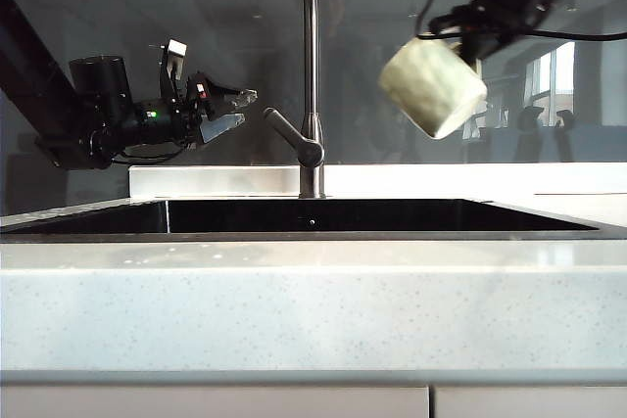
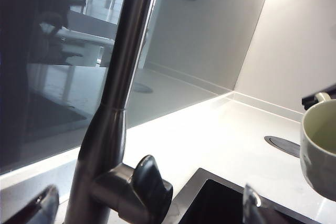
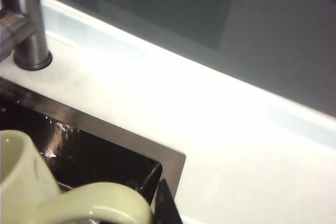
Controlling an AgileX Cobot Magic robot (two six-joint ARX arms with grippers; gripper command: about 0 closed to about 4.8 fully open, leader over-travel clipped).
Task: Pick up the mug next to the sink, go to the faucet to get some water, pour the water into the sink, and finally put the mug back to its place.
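Observation:
The cream mug hangs tilted high at the right of the faucet, over the dark sink. My right gripper is shut on its handle, and one dark finger shows beside it. The mug body is over the sink's corner. My left gripper stands open just left of the faucet's lever. In the left wrist view its fingertips flank the lever without touching it. The mug shows at the edge there. Drops of water are in view in the sink.
A pale speckled countertop runs along the front and a white ledge behind the sink. A dark glass backsplash rises behind the faucet. A round metal fitting sits in the counter beyond the sink.

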